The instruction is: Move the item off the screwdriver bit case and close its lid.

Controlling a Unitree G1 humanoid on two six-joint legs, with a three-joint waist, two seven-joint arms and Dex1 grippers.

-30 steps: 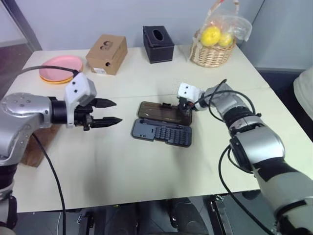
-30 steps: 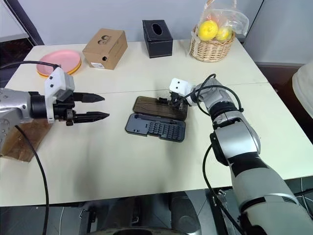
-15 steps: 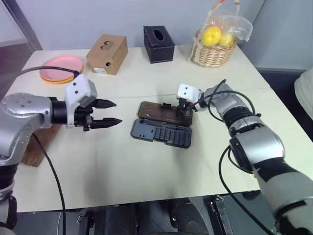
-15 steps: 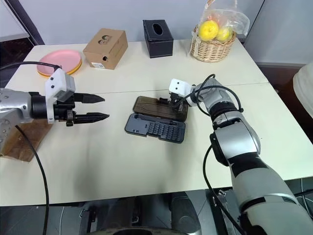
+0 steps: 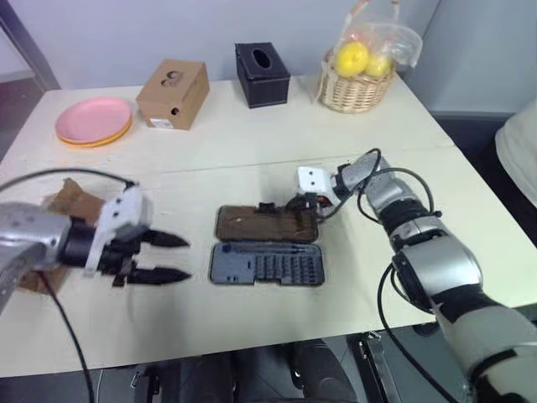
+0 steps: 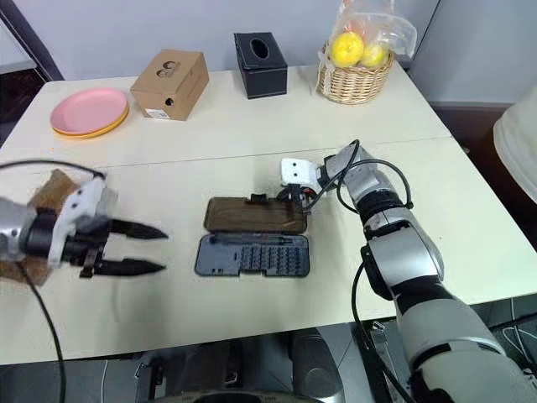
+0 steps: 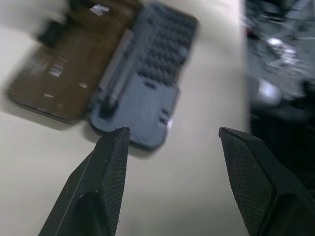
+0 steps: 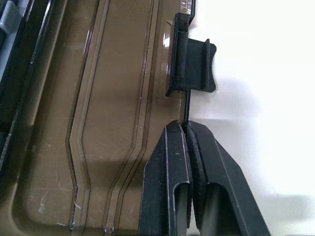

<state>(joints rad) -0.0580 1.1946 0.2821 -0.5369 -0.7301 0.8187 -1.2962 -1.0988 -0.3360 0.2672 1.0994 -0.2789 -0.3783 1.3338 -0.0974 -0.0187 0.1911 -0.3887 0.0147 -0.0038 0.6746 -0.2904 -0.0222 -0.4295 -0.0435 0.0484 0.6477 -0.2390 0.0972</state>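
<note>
Already clear of the paper bag (image 5: 63, 206), which lies at the table's left edge, the screwdriver bit case (image 6: 252, 255) sits open at mid-table, its lid (image 6: 254, 214) flat on the far side. The right gripper (image 8: 187, 129) has its fingers pressed together on the lid's thin far edge beside the latch tab (image 8: 193, 67), dragging and turning the open case nearer the front. The left gripper (image 6: 143, 248) hovers nearby, jaws spread, empty.
</note>
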